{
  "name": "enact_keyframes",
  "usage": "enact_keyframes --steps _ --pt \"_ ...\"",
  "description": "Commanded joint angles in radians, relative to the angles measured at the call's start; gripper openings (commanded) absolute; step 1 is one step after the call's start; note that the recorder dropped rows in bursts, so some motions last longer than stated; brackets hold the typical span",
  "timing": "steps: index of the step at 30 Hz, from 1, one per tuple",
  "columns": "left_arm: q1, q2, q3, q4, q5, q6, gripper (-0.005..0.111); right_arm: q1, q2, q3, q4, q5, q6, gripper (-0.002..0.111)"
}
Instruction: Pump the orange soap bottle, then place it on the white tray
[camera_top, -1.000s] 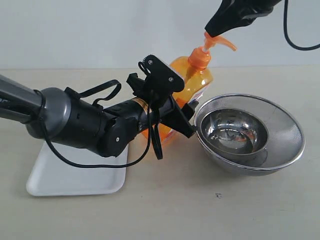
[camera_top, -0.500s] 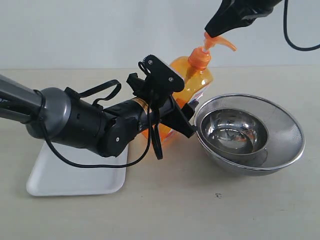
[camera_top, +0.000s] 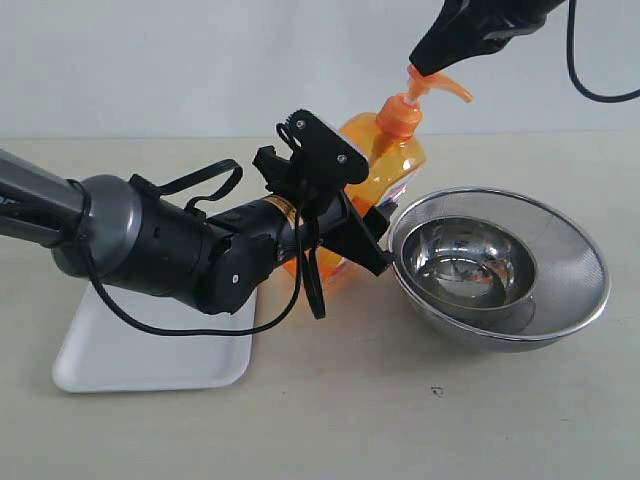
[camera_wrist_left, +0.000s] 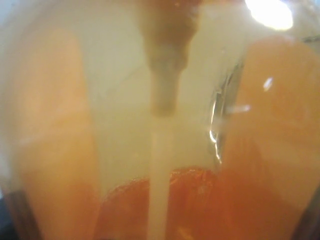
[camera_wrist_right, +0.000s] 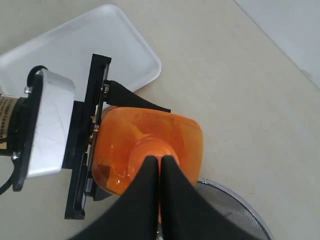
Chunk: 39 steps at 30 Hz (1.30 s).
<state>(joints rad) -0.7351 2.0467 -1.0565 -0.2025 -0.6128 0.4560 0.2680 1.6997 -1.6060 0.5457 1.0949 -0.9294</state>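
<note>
The bottle (camera_top: 392, 158) is tilted on the table (camera_top: 330, 420), not on the tray (camera_top: 150, 365). It sits between the tray and the bowl (camera_top: 560, 300), with its base just beside the bowl's rim, though I can't tell if they touch. The left gripper (camera_top: 368, 225) is clamped around the bottle's body, one finger on each flat side. From its own wrist camera all you get is an orange blur with the pale pump tube running down the middle. The right gripper (camera_top: 426, 66) comes in from above with its fingers pressed together, the tip resting on top of the pump head (camera_top: 440, 84). The spout points out over the bowl (really a smaller steel bowl sitting inside a mesh one). The left arm stretches across the tray's far side, so part of the tray is hidden under it.
</note>
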Motion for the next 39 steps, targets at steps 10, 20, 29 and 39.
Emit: enact_keyframes --steps 10,20,29,39 --pt "-0.006 -0.012 -0.014 0.018 -0.098 -0.015 0.005 0.011 0.057 0.074 -0.070 0.126 -0.014 0.000" --pt "-0.006 -0.012 -0.014 0.021 -0.098 -0.015 0.005 0.011 0.055 0.062 -0.070 0.126 -0.014 0.000" --pt "-0.006 -0.012 -0.014 0.021 -0.098 -0.015 0.005 0.011 0.034 -0.090 -0.072 0.126 -0.014 0.000" --pt "-0.006 -0.012 -0.014 0.020 -0.100 -0.015 0.005 0.011 -0.006 -0.242 -0.119 0.126 0.000 0.000"
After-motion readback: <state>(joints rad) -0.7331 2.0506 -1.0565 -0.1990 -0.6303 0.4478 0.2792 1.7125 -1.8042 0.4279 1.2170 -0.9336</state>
